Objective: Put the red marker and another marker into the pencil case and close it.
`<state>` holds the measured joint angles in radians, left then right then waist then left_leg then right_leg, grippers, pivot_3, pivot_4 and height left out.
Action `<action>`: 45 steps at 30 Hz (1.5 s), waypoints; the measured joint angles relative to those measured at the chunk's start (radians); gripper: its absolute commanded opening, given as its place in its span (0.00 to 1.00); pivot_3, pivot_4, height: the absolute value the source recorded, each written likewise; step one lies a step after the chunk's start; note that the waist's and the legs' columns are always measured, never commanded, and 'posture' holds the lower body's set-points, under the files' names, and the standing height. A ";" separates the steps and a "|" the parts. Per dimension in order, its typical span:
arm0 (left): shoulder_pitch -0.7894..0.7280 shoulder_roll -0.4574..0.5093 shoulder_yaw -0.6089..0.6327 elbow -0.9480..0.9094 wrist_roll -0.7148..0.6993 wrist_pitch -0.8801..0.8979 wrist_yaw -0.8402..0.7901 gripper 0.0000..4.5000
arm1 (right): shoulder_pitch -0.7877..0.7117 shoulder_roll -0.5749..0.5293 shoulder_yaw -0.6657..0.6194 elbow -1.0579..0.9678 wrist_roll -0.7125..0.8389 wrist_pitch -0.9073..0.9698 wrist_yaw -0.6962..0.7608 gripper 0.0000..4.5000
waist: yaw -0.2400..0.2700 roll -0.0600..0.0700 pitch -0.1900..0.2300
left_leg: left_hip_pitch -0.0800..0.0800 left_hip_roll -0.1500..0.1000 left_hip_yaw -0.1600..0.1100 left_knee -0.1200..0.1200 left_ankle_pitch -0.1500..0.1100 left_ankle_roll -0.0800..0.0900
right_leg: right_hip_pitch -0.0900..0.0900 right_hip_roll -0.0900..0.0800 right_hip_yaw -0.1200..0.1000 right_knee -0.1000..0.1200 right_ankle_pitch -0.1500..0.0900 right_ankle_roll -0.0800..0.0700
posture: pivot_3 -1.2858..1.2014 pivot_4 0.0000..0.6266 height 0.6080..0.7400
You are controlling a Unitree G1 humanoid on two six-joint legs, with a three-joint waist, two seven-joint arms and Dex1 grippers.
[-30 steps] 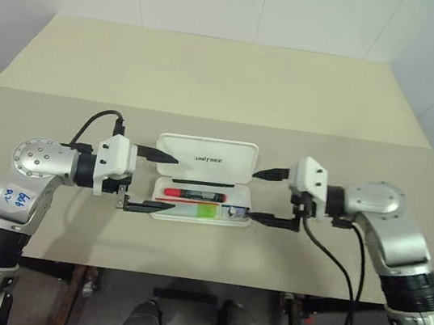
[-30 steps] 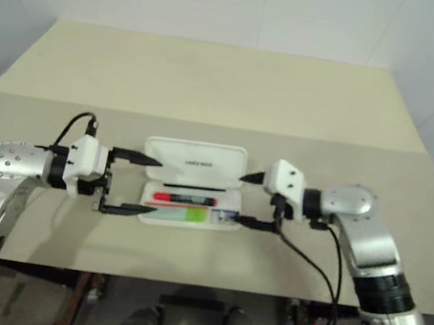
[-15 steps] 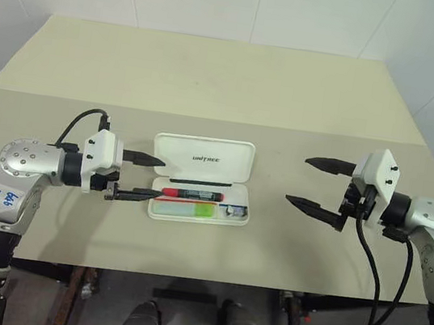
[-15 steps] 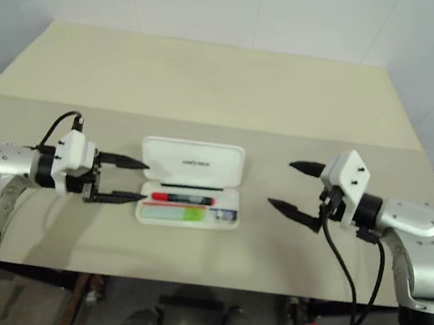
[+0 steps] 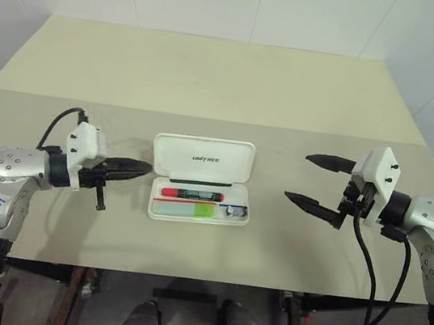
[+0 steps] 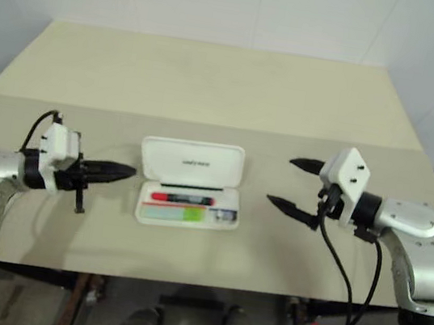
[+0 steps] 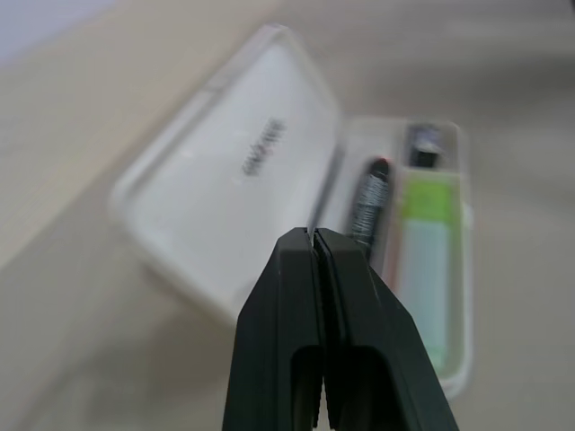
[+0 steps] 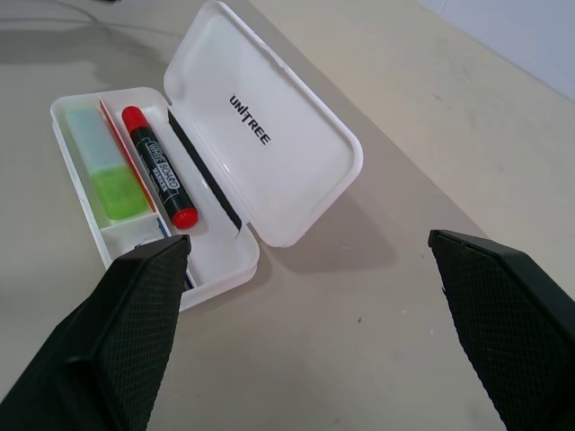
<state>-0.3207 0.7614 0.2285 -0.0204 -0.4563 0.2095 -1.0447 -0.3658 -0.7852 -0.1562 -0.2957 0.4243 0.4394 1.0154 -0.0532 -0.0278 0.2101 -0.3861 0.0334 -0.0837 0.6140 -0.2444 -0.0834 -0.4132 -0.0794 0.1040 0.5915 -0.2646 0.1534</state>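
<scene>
The white pencil case [image 5: 204, 158] lies open in the middle of the table, its lid tilted back. In its tray lie the red marker [image 5: 193, 194] and, in front of it, the pale green highlighter [image 5: 194, 208]. My left gripper [image 5: 144, 168] is shut with nothing in it, just left of the case's lid and pointing at it without touching. Well to the right of the case, my right gripper [image 5: 297, 176] stands open and empty. The right wrist view shows the marker [image 8: 160, 168] and highlighter [image 8: 106, 171] side by side in the tray.
The beige table [image 5: 213, 80] stretches bare behind the case to a white wall. Its front edge [image 5: 185, 266] runs close below the case. A seam crosses the tabletop just behind the lid.
My left gripper has shut and drawn back to the left, off the case's edge. My right gripper pulled away to the right earlier and has since kept still, open.
</scene>
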 measured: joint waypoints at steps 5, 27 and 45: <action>-0.029 -0.018 0.123 0.035 -0.046 0.073 0.144 0.00 | 0.002 0.000 0.001 -0.015 0.000 0.001 -0.011 1.00 | 0.002 0.000 0.000 | 0.000 0.000 0.000 0.000 0.000 0.000 | 0.000 0.000 0.000 0.000 0.000 0.000 | 0.52 0.24 1.00; -0.261 -0.152 -0.084 0.228 0.051 0.241 0.270 0.00 | 0.001 0.004 0.031 -0.038 0.004 0.003 -0.067 1.00 | 0.022 0.000 0.000 | 0.000 0.000 0.000 0.000 0.000 0.000 | 0.000 0.000 0.000 0.000 0.004 0.008 | 0.52 0.24 1.00; -0.233 -0.105 -0.102 0.142 -0.002 0.241 -0.017 0.00 | 0.022 0.023 0.031 -0.056 0.006 -0.003 -0.098 1.00 | 0.023 0.000 0.000 | -0.001 0.000 0.000 0.000 0.000 0.000 | 0.000 0.000 0.000 -0.001 0.002 0.003 | 0.52 0.24 1.00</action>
<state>-0.5535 0.6563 0.1266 0.1219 -0.4588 0.4504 -1.0622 -0.3433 -0.7625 -0.1251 -0.3521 0.4301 0.4369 0.9170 -0.0305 -0.0281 0.2099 -0.3868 0.0333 -0.0838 0.6139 -0.2444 -0.0838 -0.4131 -0.0794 0.1038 0.5906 -0.2628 0.1567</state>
